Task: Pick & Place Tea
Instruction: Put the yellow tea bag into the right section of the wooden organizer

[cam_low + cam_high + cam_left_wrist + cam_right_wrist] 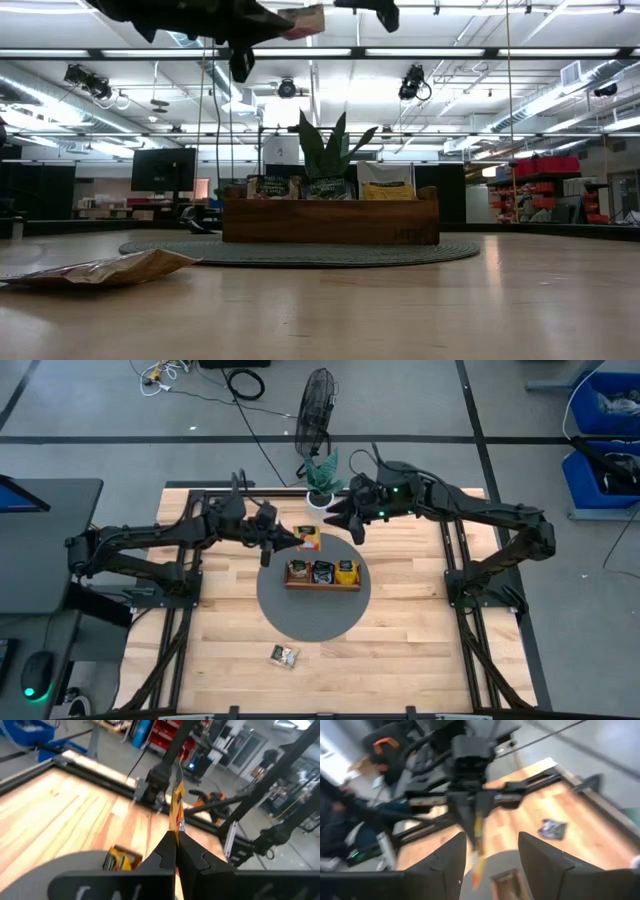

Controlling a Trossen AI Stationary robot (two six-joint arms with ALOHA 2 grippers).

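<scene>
My left gripper (292, 541) is shut on an orange-yellow tea sachet (308, 538), high above the far-left rim of the grey round mat (300, 615). In the low view the sachet (305, 20) sits at the picture's top. My right gripper (347, 523) is open and empty, just right of the sachet and near the plant (322, 478). The wooden tray (322, 574) stands on the mat with sachets upright in its compartments. One more sachet (285, 655) lies flat on the table near the near edge. My left gripper pinches the orange-yellow sachet between its two fingers (167, 851) at the sachet's left edge (176, 831). The fingers come from the table's left. The sachet is lifted clear and sticks out past the fingertips toward my right gripper, seen edge-on in the left wrist view.
The potted plant stands at the table's far edge, behind the mat. A black fan (317, 405) stands on the floor beyond it. Black frame rails (455, 560) run along the table's left, right and far sides. Bare wood lies left, right and near of the mat.
</scene>
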